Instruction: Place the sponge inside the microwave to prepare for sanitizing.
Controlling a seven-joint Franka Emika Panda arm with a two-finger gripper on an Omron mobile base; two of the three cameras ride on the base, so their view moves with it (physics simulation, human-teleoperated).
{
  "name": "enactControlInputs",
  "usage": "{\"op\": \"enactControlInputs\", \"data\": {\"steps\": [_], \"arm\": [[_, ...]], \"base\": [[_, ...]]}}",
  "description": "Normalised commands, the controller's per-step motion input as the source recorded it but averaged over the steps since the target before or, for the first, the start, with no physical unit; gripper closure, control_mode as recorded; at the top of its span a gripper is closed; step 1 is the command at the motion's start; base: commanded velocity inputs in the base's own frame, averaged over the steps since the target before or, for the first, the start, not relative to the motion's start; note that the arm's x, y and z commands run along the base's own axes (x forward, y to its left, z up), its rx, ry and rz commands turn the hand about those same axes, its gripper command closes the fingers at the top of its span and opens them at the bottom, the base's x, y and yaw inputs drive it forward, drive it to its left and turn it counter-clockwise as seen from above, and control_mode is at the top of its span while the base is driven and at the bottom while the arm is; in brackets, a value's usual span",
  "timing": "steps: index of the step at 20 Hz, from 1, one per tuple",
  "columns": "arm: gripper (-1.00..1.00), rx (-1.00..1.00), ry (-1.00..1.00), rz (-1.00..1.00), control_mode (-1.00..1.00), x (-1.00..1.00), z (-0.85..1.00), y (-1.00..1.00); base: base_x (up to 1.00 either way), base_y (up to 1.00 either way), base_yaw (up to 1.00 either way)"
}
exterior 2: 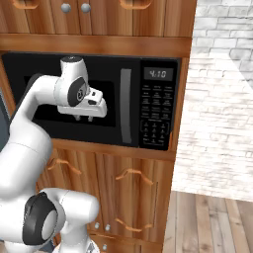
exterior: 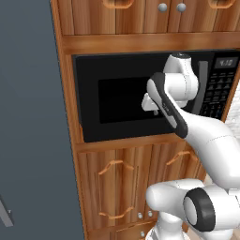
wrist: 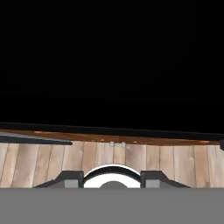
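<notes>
Seemingly empty, the parted hand hangs before the black, closed microwave.

Black microwave with grey handle — set in orange-brown wood cabinets — beside white brick wall.

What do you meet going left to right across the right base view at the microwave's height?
Gripper in front of the dark window, grey vertical handle, keypad of the microwave, wooden cabinet edge, white brick wall.
</notes>
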Motion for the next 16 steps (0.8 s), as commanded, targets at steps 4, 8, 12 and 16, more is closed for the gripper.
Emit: {"op": "enactControlInputs", "data": {"steps": [4, 8, 12, 16], "arm": [[-1.00, 0.00, 0.00, 0.00, -1.00, -0.03, 0.00, 0.00], [-1.00, 0.00, -0.02, 0.00, -1.00, -0.16, 0.00, 0.00], [-1.00, 0.00, -0.08, 0.00, -1.00, -0.26, 0.00, -0.04], [-1.00, -0.01, -0.14, -0.02, -1.00, -0.27, 0.02, -0.06]], "base": [[0.00, 0.00, 0.00], [0.00, 0.00, 0.00], [0.00, 0.00, 0.00], [0.00, 0.00, 0.00]]}}
